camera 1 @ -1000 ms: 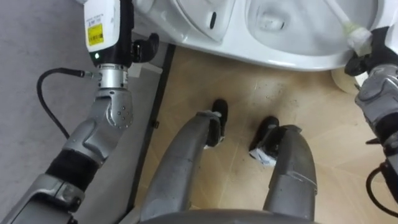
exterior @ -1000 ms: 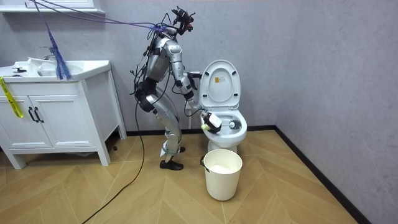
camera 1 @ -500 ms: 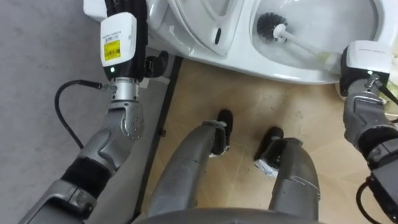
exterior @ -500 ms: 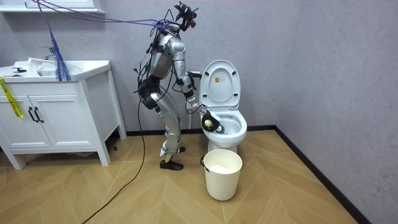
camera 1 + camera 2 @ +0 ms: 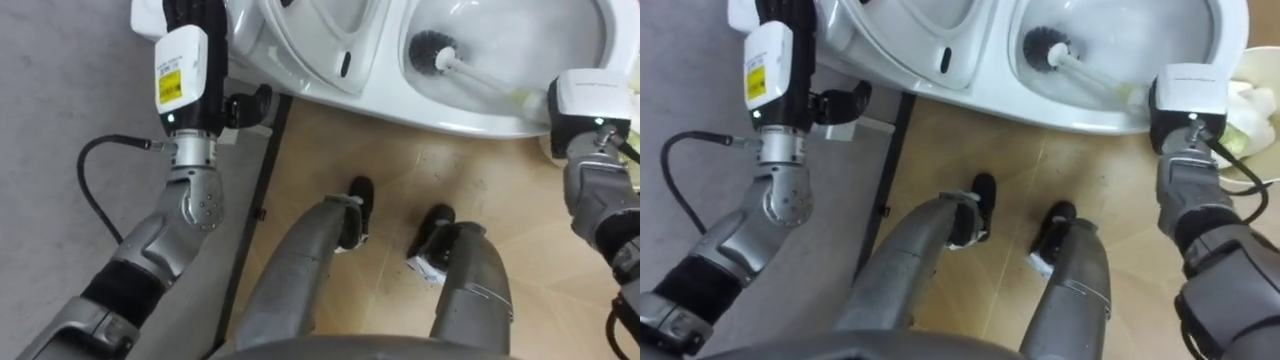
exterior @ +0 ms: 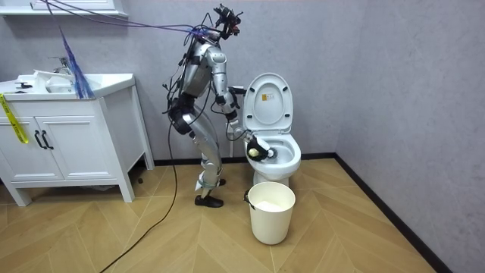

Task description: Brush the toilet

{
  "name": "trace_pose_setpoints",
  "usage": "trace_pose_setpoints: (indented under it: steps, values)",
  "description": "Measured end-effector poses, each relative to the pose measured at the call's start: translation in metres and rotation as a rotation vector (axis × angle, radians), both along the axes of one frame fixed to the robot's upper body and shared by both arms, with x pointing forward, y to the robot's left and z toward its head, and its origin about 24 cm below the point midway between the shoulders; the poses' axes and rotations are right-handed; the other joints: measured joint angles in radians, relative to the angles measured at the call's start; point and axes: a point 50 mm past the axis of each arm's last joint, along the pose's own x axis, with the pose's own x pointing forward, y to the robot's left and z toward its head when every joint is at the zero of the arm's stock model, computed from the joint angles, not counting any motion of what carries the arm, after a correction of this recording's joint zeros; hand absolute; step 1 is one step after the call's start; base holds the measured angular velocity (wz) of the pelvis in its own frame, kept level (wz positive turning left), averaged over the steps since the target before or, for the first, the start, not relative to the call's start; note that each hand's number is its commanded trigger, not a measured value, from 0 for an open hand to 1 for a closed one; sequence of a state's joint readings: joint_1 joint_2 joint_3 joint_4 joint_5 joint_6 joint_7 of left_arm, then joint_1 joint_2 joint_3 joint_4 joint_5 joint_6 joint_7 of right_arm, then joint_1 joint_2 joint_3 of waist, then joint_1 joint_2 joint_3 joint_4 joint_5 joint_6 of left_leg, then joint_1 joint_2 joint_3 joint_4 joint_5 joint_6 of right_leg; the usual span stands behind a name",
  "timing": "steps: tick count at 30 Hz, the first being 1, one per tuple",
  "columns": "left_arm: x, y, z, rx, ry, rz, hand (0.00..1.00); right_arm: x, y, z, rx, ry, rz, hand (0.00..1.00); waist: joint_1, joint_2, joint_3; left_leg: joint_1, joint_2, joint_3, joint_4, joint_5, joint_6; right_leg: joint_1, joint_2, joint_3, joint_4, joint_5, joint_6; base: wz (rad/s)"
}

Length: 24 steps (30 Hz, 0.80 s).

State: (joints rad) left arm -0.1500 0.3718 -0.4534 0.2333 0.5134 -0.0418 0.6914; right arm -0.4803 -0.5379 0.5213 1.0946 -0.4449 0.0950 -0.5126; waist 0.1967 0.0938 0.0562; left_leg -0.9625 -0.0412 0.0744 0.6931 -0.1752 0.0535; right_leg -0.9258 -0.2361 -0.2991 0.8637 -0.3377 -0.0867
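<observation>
Down in the bowl: brush (image 5: 470, 72), dark bristle head low against the white inner wall at the lid's end, pale handle slanting up over the rim toward the robot's right.
Toilet (image 5: 470, 112): lid (image 5: 310, 40) raised; robot standing close beside it, feet on the wood floor (image 5: 400, 170) just short of the base.
Brush, handling: likely light, stiff along the handle and springy at the bristles. Probably wet and a little slick near the head. Not fragile, though so long and thin a shaft may flex if leaned on hard.
Where to hold: far end of the handle, at the greenish grip (image 5: 520, 97), well clear of the bristles, for reach and leverage.
Right hand (image 6: 257, 149): at the bowl's near rim, where the handle ends. Masked by its own wrist casing in the eye views, small and dark in the room view. Clasped on the handle or not: cannot tell, though the handle's raised slant suggests support there.
Left hand (image 5: 195, 14): up beside the lid. Released or clenched, and touching anything or not: cannot tell.
Bucket (image 6: 271, 211): on the floor just in front of the toilet, near the robot's right side.
Step, as judged: scrubbing inside the bowl.
</observation>
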Motion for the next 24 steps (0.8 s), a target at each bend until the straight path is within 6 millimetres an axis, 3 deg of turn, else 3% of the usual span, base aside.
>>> trace_pose_setpoints:
  steps: [1, 4, 8, 11, 14, 16, 18, 24]
  values:
    - [0.000, 0.001, 0.001, 0.039, -0.014, -0.005, 0.00, 0.001, -0.003, 0.003, 0.031, -0.019, -0.019, 1.00, -0.004, -0.015, 0.0046, -0.010, -0.009, 0.006, 0.003, 0.002, 0.004, -0.018, -0.012, 0.007, 0.017, -0.003, 0.003, 0.16]
    - [0.001, 0.000, 0.005, 0.078, -0.038, -0.006, 0.00, 0.006, -0.004, 0.008, -0.001, -0.003, 0.010, 1.00, -0.021, -0.020, 0.0027, -0.030, -0.022, 0.009, 0.025, 0.000, 0.010, -0.041, -0.029, 0.015, 0.045, -0.008, 0.011, 0.06]
    - [0.001, -0.003, 0.006, 0.089, -0.043, -0.019, 0.00, 0.010, -0.001, 0.010, -0.161, 0.071, 0.087, 1.00, -0.006, -0.023, -0.0004, -0.037, -0.022, 0.020, 0.044, -0.003, 0.024, -0.050, -0.031, 0.028, 0.057, -0.005, 0.017, -0.09]
    - [-0.001, -0.004, 0.004, 0.089, -0.041, -0.024, 0.00, 0.014, 0.011, 0.011, -0.253, 0.102, 0.145, 1.00, 0.004, -0.021, -0.0019, -0.038, -0.012, 0.025, 0.056, -0.009, 0.027, -0.048, -0.020, 0.032, 0.053, -0.003, 0.019, -0.13]
    - [-0.003, -0.002, 0.000, 0.084, -0.026, -0.015, 0.00, 0.016, 0.025, 0.009, -0.291, 0.110, 0.183, 1.00, 0.017, -0.012, -0.0073, -0.028, 0.017, 0.024, 0.067, -0.022, 0.021, -0.021, 0.015, 0.024, 0.022, 0.009, 0.014, -0.22]
    - [-0.007, 0.000, -0.004, 0.053, -0.001, -0.003, 0.00, 0.009, 0.038, 0.002, -0.283, 0.118, 0.207, 1.00, 0.018, 0.006, -0.0197, -0.017, 0.033, 0.008, 0.065, -0.029, 0.011, 0.012, 0.049, 0.007, -0.021, 0.018, 0.010, -0.18]
    - [-0.010, 0.003, -0.009, 0.052, 0.020, 0.014, 0.00, 0.005, 0.049, -0.004, -0.253, 0.131, 0.215, 1.00, 0.023, 0.012, -0.0219, 0.001, 0.050, 0.009, 0.053, -0.033, 0.005, 0.031, 0.066, 0.007, -0.050, 0.027, 0.004, -0.20]
    - [-0.015, 0.012, -0.015, -0.095, 0.072, 0.053, 0.00, -0.002, 0.064, -0.013, -0.169, 0.178, 0.194, 1.00, 0.004, 0.034, -0.0311, 0.030, 0.057, 0.007, 0.023, -0.032, -0.018, 0.054, 0.078, 0.004, -0.067, 0.020, -0.011, -0.01]
